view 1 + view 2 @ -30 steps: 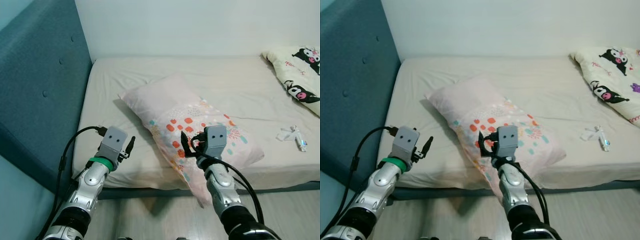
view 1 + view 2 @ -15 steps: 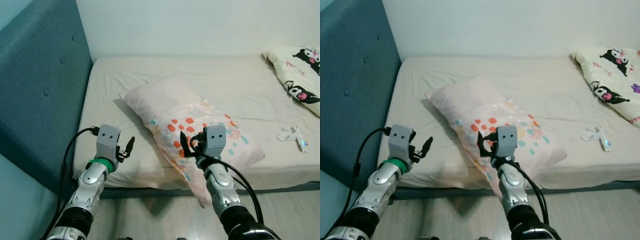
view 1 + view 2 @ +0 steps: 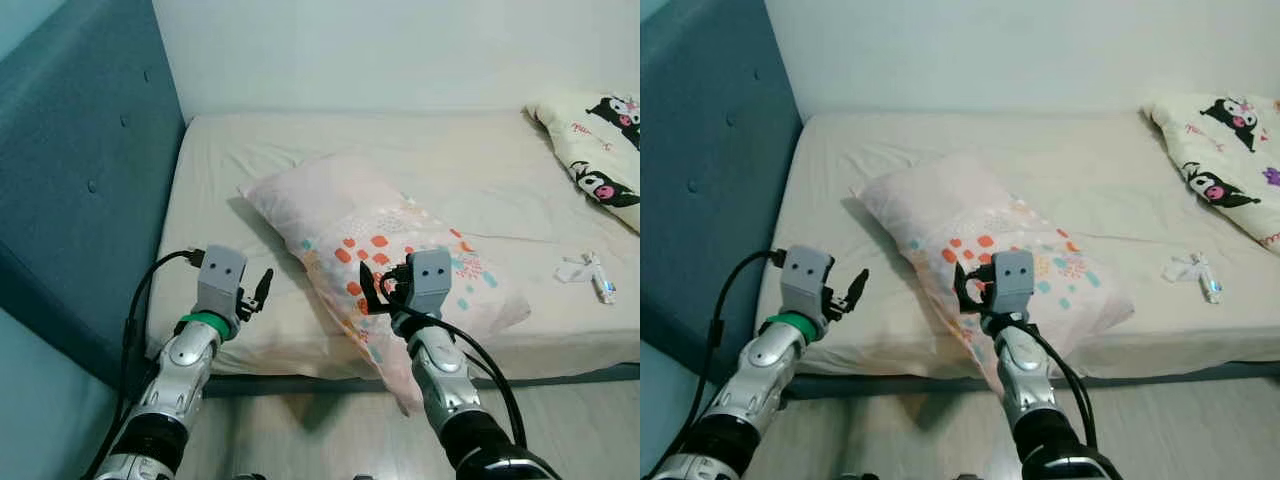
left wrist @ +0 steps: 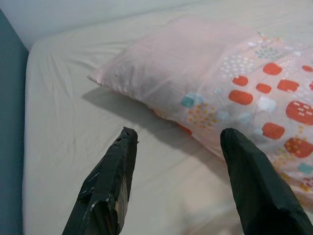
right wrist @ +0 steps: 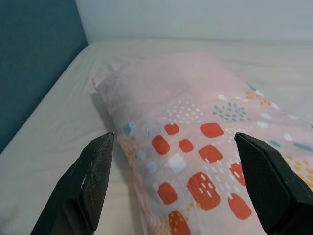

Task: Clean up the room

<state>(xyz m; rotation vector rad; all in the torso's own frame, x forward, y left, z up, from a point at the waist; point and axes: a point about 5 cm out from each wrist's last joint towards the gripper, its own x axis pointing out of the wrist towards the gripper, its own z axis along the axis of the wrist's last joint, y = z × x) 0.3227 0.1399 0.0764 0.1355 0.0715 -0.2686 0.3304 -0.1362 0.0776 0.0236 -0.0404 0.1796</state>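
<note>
Pillow [image 3: 380, 245] lies diagonally on bed [image 3: 480, 170].

Your view cuts the cartoon-print blanket [image 3: 600, 145] at the bed's [image 3: 450, 170] right edge, small white item [image 3: 590, 272] near the front edge too small to identify, pillow's [image 3: 380, 250] front corner hidden behind your right arm.

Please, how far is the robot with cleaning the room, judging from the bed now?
Nothing looks finished yet. The pink pillow lies askew across the bed, one end hanging over the near edge. In hand: both grippers are open and empty, the right gripper over the pillow's near end, the left gripper over the sheet beside it. Left: grasping and straightening the pillow, and the small white item near the blanket.
</note>
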